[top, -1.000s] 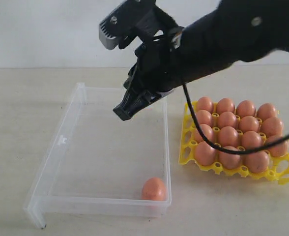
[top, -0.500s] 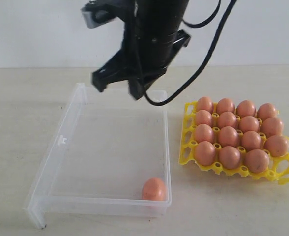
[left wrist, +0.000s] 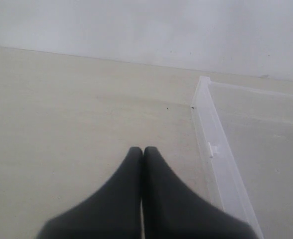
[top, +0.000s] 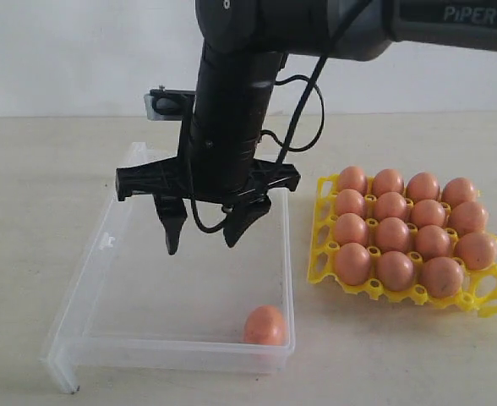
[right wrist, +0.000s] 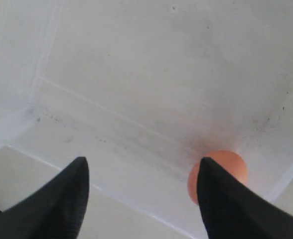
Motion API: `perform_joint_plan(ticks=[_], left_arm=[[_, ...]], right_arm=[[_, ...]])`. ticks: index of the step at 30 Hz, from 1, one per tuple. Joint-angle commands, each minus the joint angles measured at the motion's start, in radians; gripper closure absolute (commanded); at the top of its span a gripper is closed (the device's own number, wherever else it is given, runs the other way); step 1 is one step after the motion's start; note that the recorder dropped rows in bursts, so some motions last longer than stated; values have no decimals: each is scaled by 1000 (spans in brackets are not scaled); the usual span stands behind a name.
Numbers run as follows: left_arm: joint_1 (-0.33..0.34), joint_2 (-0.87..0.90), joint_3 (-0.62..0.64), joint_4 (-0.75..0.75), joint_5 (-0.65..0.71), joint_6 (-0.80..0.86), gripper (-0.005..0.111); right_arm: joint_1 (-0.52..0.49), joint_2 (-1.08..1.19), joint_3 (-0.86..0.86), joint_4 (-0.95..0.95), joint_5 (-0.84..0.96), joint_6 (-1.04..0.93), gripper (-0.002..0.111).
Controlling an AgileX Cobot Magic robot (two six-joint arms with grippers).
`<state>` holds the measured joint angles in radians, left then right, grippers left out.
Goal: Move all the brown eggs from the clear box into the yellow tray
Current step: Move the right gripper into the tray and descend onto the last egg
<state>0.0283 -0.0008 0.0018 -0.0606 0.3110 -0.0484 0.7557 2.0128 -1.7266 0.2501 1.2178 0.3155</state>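
Note:
One brown egg (top: 264, 325) lies in the near right corner of the clear box (top: 85, 272). The other brown eggs (top: 392, 234) fill all but the near right cup of the yellow tray (top: 486, 308) to the right of the box. My right gripper (top: 202, 243) reaches across and hangs open over the middle of the box, fingers pointing down, above and left of the lone egg. Its wrist view shows the gripper (right wrist: 142, 163) open, with the egg (right wrist: 231, 166) partly behind one finger. My left gripper (left wrist: 140, 150) is shut and empty above the bare table beside the box rim (left wrist: 219, 153).
The beige table (top: 29, 194) runs around the box and tray, with a pale wall (top: 71, 51) behind. A black cable (top: 303, 127) loops off the right arm above the gap between box and tray.
The right arm has dropped lower over the box and turned its open fingers straight down. The egg in the box has not moved.

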Motion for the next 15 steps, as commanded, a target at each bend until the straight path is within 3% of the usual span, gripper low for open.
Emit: perform_joint_plan(ticks=[1,7,12,15], left_arm=[[-3,1,-2,-2,-5,0,111],[-3,1,-2,-2,-5,0,111],[-3,1,-2,-2,-5,0,111],[-3,1,-2,-2,-5,0,111]], right_arm=[[-2,-31,75,15,3,-148,48],[1,-126,203,-124,3,-72,48],[1,-125,270,-35,3,-90,48],[1,-125,286,-73,3,-49,48]])
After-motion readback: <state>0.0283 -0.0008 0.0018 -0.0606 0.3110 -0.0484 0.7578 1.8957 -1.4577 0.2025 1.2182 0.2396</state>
